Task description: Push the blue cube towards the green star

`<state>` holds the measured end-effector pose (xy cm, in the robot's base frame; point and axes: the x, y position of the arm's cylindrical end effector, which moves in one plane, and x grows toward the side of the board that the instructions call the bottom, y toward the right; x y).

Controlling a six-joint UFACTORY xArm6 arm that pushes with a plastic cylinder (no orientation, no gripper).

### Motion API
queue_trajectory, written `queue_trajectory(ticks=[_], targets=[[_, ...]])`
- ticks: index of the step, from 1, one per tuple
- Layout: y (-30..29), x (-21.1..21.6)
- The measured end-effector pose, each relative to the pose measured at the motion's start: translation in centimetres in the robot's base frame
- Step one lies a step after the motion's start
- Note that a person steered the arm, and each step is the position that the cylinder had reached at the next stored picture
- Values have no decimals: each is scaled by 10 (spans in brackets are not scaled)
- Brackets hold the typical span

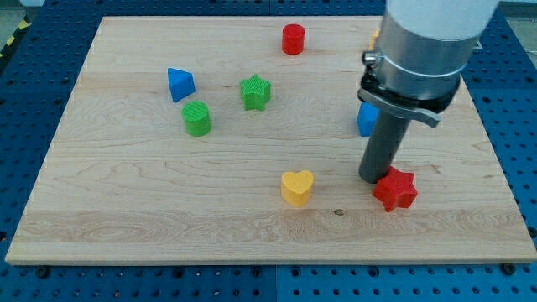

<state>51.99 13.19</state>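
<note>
The blue cube point(366, 120) sits at the view's right, mostly hidden behind my arm. The green star point(255, 92) lies well to its left, in the upper middle of the board. My tip point(374, 178) rests on the board below the blue cube, touching or nearly touching the upper left of a red star point(395, 190).
A blue triangle block point(179, 84) and a green cylinder point(197, 118) lie left of the green star. A red cylinder point(293, 39) stands near the view's top. A yellow heart point(296, 186) lies left of my tip. The wooden board point(126, 210) sits on a blue perforated table.
</note>
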Motion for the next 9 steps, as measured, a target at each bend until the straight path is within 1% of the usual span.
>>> queue_trajectory(ticks=[1,2,4,7,9], targets=[[12,-19],[45,-37],[41,-81],[3,-84],[-6,-44]])
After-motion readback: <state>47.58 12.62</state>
